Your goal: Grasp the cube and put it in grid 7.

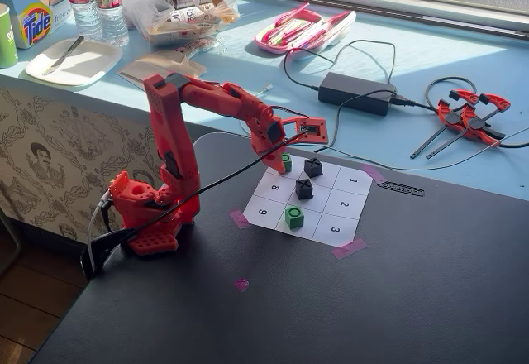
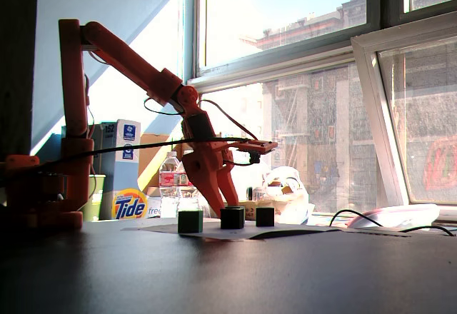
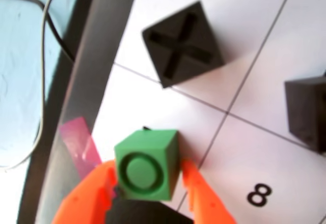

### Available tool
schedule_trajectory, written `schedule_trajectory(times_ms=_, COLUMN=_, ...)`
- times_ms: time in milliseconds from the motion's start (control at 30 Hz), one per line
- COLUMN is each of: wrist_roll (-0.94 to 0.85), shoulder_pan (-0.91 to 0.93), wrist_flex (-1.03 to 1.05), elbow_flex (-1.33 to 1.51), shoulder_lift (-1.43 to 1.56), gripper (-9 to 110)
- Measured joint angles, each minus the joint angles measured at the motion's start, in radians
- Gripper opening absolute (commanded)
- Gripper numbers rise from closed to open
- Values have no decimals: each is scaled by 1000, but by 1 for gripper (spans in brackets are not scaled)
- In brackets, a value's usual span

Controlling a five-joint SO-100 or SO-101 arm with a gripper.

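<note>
**Cube between the jaws at the sheet's corner cell**

Wrist view: the cube [image 3: 146,164], green with a ring mark on top, sits between the two orange fingers [image 3: 86,198] of the gripper [image 3: 147,196]. Jaws close around it, one on each side; firm contact cannot be confirmed. It rests on a white cell next to the one printed 8 [image 3: 259,194]; pink tape [image 3: 79,145] at the sheet edge just beside. Black X cube [image 3: 182,43] in the next cell over.

In a fixed view the cube [image 1: 285,163] is at the far corner of the numbered sheet [image 1: 331,227], partly hidden by the gripper [image 1: 277,164]. That cell's number is covered. Second green cube [image 1: 294,217] sits well apart, near the sheet's near edge.
</note>
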Motion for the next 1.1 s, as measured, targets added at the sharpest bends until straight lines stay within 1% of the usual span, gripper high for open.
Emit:
schedule_trajectory(times_ms=133, wrist_roll=11, shoulder_pan=21, wrist_flex=126, elbow_flex=-40, shoulder_lift=130, gripper=20)
schedule_trajectory(times_ms=233, wrist_roll=15, shoulder_pan=75, wrist_flex=250, elbow_flex=-81, shoulder_lift=282, gripper=17)
schedule_trajectory(times_ms=300, wrist_roll=52, shoulder_pan=118, wrist_flex=354, elbow_flex=-133, shoulder_lift=397, gripper=13)
schedule_trajectory(times_ms=367, wrist_roll=104, shoulder_pan=173, wrist_flex=463, elbow_flex=-186, shoulder_lift=515, gripper=5)
schedule_trajectory(times_ms=400, wrist_roll=138, shoulder_pan=207, wrist_flex=511, elbow_flex=-198, shoulder_lift=578, gripper=1)
schedule_trajectory(times_ms=433, wrist_roll=167, shoulder_pan=250, wrist_flex=554, elbow_flex=-201, shoulder_lift=649, gripper=0)
schedule_trajectory(times_ms=567, wrist_roll=232, shoulder_pan=469, wrist_flex=719, elbow_flex=-193, shoulder_lift=888, gripper=0)
schedule_trajectory(times_ms=633, wrist_roll=262, shoulder_pan=600, wrist_flex=765, elbow_flex=-150, shoulder_lift=999, gripper=0)
schedule_trajectory(times_ms=800, wrist_roll=359, shoulder_pan=884, wrist_flex=778, elbow_flex=91, shoulder_lift=1264, gripper=0)
schedule_trajectory(times_ms=900, wrist_roll=446, shoulder_pan=1003, wrist_flex=703, elbow_flex=291, shoulder_lift=1338, gripper=0)
schedule_trajectory(times_ms=1000, wrist_roll=529, shoulder_pan=1057, wrist_flex=614, elbow_flex=477, shoulder_lift=1399, gripper=0)
schedule_trajectory(times_ms=1100, wrist_roll=589, shoulder_pan=1068, wrist_flex=563, elbow_flex=615, shoulder_lift=1450, gripper=0)
